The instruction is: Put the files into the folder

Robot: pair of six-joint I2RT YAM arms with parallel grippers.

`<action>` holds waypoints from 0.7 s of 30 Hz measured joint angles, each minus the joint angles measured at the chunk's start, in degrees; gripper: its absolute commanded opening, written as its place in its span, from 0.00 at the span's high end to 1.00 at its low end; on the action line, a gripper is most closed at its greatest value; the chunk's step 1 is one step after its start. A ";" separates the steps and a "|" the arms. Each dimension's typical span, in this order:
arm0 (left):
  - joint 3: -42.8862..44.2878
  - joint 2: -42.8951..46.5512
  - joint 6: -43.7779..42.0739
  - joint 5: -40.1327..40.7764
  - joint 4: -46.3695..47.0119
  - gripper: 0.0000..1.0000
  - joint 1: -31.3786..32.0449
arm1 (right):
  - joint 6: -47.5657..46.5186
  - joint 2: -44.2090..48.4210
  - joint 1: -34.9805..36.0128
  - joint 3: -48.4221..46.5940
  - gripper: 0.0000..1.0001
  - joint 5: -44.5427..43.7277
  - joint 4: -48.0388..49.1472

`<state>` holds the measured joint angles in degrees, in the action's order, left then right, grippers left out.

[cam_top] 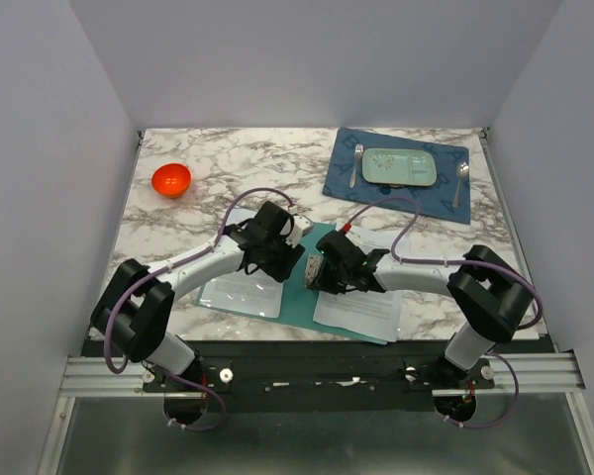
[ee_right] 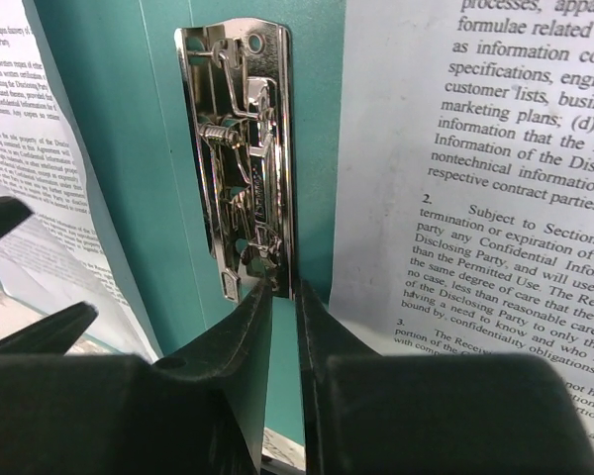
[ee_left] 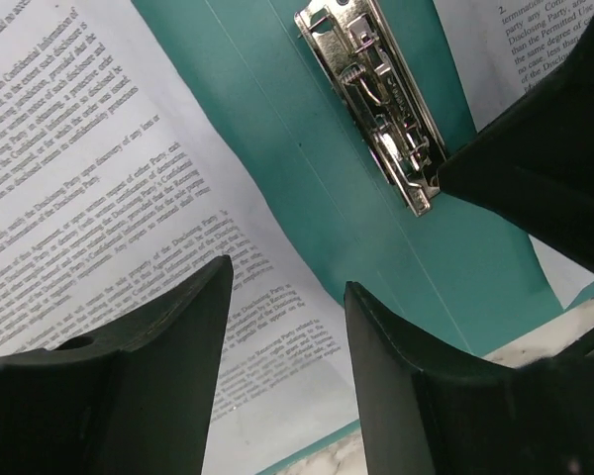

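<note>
The left arm (cam_top: pixel 193 269) and the right arm (cam_top: pixel 416 279) are each built of smooth white tubular links set between bulky matte-black joint housings. The largest housing is a boxy black elbow block (cam_top: pixel 139 315). A thin purple cable (cam_top: pixel 240 203) loops loosely along each arm, and the right one's meets a small red plug (cam_top: pixel 345 227). The left claw (ee_left: pixel 287 277) and the right claw (ee_right: pixel 282 292) are matte black plastic. Their fingers are broad wedges tapering to blunt tips.

table (cam_top: pixel 238 163): white marble top with grey veins
bowl (cam_top: pixel 171 179): orange-red, far left, stands alone
placemat (cam_top: pixel 346 183): dark blue, patterned, far right, slightly skewed
tray (cam_top: pixel 368 166): pale green, middle of placemat
fork (cam_top: pixel 354 164): on placemat, just left of tray
spoon (cam_top: pixel 461 178): on placemat, right of tray
</note>
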<state>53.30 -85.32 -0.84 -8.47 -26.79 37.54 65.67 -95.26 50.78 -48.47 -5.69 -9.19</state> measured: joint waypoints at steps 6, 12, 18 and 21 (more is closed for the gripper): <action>-0.04 -4.46 1.81 -0.52 3.69 0.46 1.18 | 1.20 1.20 0.00 2.27 0.78 -0.37 2.10; 3.76 -11.23 3.13 -0.28 4.98 0.48 1.33 | 2.54 2.86 0.00 4.87 0.79 -0.72 3.82; 8.44 -15.12 4.09 0.37 6.23 0.48 1.68 | 3.56 5.20 0.00 7.87 0.79 -1.03 5.14; 9.64 -16.92 4.09 1.40 6.58 0.49 3.15 | 3.91 5.99 0.00 8.83 0.79 -1.16 5.57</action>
<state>62.94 -102.24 3.25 -7.07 -20.21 40.69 69.58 -89.27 50.78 -39.64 -6.85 -3.62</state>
